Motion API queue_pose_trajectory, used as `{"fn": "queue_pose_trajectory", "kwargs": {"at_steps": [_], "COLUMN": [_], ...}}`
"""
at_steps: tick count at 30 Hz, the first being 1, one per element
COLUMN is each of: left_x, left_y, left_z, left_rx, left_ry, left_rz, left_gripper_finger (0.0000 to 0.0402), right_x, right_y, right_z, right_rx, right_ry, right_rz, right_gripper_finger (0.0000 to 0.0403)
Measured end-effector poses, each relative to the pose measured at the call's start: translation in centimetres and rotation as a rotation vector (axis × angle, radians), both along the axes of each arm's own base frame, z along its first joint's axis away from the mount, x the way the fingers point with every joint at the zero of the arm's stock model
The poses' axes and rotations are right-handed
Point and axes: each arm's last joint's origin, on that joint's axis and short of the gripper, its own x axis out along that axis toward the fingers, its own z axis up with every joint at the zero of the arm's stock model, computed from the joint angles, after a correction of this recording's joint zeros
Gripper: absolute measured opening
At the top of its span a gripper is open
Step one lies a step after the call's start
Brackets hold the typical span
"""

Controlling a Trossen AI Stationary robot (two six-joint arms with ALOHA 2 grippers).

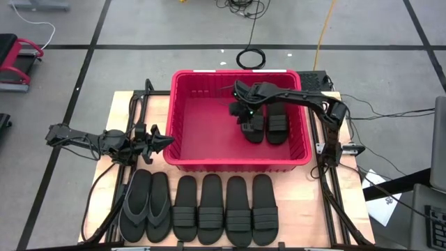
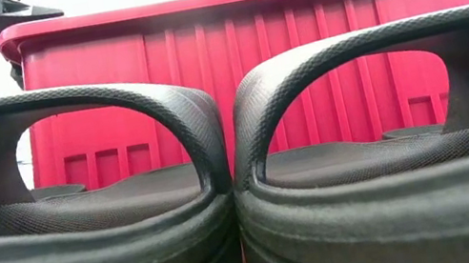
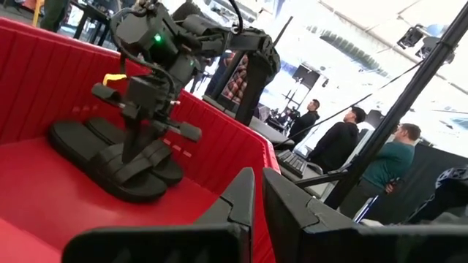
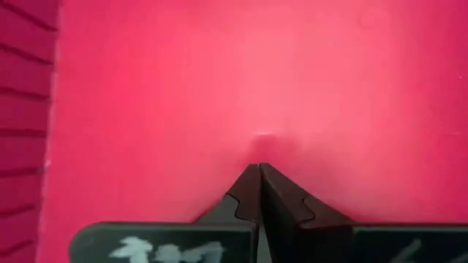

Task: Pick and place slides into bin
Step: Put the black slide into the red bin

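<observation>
Grey floor crossed by dark tape lines, a black cable coil lying beyond a pale wooden table. At the table's far half, the red bin with two strapped slides lying inside, toward its right wall. Along the near edge, six more slides in a row: two thong flip-flops at the left, then four with broad ribbed straps. Right gripper down inside the bin, just beside the two slides there, fingers pressed together over bare red floor, empty. Left gripper hovering beside the bin's left wall, fingers closed on nothing. People standing in the room beyond. No readable writing or brand marks anywhere.
</observation>
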Motion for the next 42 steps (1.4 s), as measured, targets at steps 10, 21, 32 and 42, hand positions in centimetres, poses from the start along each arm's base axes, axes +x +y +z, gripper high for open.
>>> {"fn": "queue_pose_trajectory", "kwargs": {"at_steps": [10, 21, 32, 42], "left_x": [0.0, 0.0, 0.0, 0.0], "left_y": [0.0, 0.0, 0.0, 0.0], "left_z": [0.0, 0.0, 0.1, 0.1], "left_rx": [-0.054, -0.081, -0.087, -0.079], "left_ry": [-0.009, -0.013, -0.019, -0.021], "left_rz": [-0.007, -0.011, -0.012, -0.011], "left_gripper_finger": [0.0026, 0.0026, 0.0026, 0.0026], "right_x": [0.5, 0.9, 0.5, -1.3], "right_y": [-0.8, -1.0, -0.7, -1.8], "right_z": [-2.0, -2.4, -3.1, -3.9], "right_rx": [-0.029, 0.020, 0.086, 0.063], "right_ry": [0.092, 0.081, 0.157, 0.322], "right_rz": [-0.183, -0.313, -0.360, -0.473], "right_gripper_finger": [0.0000, 0.0000, 0.0000, 0.0000]}}
